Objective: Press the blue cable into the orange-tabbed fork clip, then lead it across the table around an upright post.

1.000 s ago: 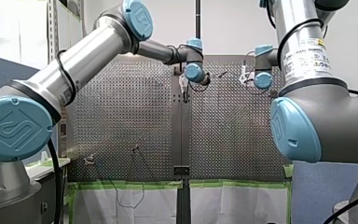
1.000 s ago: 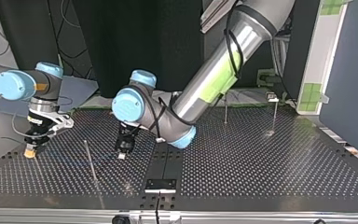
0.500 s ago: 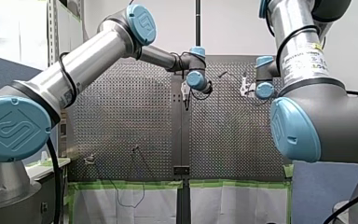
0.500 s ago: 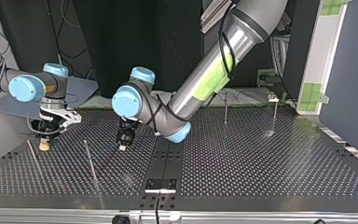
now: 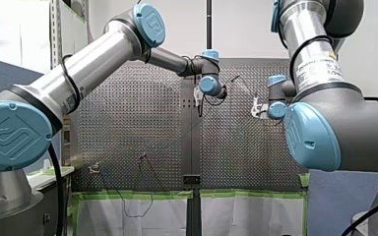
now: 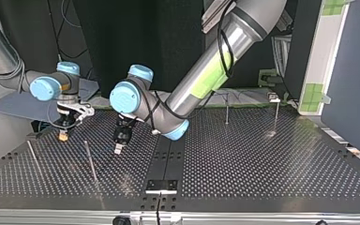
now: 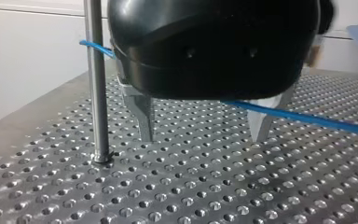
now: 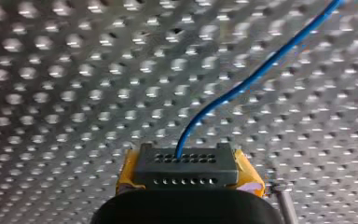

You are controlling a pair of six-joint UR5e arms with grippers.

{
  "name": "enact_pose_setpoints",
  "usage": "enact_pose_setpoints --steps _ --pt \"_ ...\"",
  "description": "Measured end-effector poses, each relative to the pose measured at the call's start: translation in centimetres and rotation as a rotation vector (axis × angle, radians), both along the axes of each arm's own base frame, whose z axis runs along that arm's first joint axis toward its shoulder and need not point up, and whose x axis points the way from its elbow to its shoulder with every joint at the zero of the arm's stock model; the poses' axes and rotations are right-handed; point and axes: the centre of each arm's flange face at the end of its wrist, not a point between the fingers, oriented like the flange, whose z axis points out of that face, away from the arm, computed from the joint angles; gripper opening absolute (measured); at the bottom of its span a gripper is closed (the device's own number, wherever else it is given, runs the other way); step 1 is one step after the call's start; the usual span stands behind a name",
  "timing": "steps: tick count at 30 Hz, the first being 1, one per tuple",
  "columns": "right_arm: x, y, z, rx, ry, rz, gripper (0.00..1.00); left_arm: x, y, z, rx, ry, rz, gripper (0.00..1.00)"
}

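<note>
The blue cable (image 8: 242,84) runs out ahead of my right gripper (image 8: 185,158), whose yellow-backed pads are shut on it just above the perforated table. In the left wrist view the cable (image 7: 307,119) comes off an upright metal post (image 7: 96,93), passes behind the black gripper body and continues past one metal finger (image 7: 262,123). My left gripper (image 7: 203,139) is open, fingers wide apart just above the table beside that post. In the top view my left gripper (image 6: 118,147) hangs near the post (image 6: 90,161), and my right gripper (image 6: 63,136) is further left. I see no orange-tabbed clip.
More thin posts stand on the table: one at the top view's far left (image 6: 33,159) and two at the back right (image 6: 227,110) (image 6: 276,115). A black centre strip (image 6: 168,159) runs to the front edge. Slack cable (image 5: 133,209) hangs below the front view's near table edge.
My left gripper's fingers have parted off the cable and it shifted slightly. My right arm has carried its cable end rightwards and away in the top view, toward the table's middle.
</note>
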Motion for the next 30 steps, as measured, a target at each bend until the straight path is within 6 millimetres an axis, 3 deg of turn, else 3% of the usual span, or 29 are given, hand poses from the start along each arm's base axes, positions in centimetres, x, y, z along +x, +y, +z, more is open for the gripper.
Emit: enact_pose_setpoints --steps 21,30 --pt "-1.2 1.7 -11.4 0.075 -0.023 -0.033 0.0 0.5 0.6 -0.1 -0.034 0.006 0.039 0.98" --pt "-5.1 3.0 -17.8 0.132 -0.026 -0.09 0.0 0.4 0.6 -0.1 -0.035 0.007 0.056 0.98"
